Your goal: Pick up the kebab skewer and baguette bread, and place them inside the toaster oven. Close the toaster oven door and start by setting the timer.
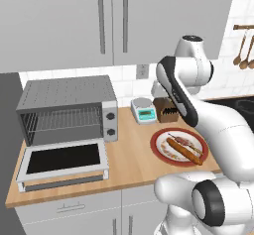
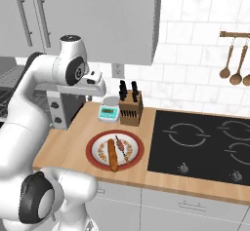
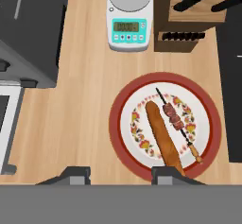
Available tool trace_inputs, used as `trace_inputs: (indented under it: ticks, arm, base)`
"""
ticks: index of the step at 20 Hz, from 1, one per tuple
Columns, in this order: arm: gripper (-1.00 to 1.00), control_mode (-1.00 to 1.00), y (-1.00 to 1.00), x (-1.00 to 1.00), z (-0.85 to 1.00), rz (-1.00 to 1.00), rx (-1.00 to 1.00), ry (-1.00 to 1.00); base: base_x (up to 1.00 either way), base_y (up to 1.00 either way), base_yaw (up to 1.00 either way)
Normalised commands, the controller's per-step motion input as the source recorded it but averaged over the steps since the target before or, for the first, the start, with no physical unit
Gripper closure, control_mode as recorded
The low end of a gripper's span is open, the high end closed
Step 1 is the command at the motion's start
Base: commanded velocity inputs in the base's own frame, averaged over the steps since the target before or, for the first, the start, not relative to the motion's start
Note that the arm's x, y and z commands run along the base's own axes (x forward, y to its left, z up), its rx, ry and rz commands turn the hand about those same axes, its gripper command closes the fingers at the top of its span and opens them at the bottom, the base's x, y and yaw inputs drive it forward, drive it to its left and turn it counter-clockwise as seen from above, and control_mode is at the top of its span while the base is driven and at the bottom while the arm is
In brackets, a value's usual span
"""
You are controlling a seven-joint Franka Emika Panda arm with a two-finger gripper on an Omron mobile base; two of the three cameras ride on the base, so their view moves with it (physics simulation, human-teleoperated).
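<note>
One wooden counter (image 1: 129, 164), white tiled wall (image 2: 195, 40); hand (image 3: 120, 173) open, empty

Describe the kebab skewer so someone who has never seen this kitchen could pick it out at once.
Start at the toaster oven on the wooden counter and look right to the red-rimmed plate in front of the knife block. Two long things lie side by side on it. The kebab skewer is the thin stick threaded with small reddish-brown meat chunks, not the thicker orange-brown baguette bread.
</note>
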Motion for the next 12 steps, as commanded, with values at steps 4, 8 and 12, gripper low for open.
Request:
trace_inputs:
  ticks: [4,8,12]
  arm:
    - [-1.0,-1.0,0.12,-0.31,-0.19,0.0,0.0,-0.02]
    - [-1.0,-1.0,0.96,-0.46,-0.57,0.0,0.0,-0.17]
    - [-1.0,-1.0,1.0,-0.09,-0.6,-0.01,0.0,-0.23]
  base:
    - [0.0,0.0,0.0]
    - [0.0,0.0,0.0]
    - [0.0,0.0,0.0]
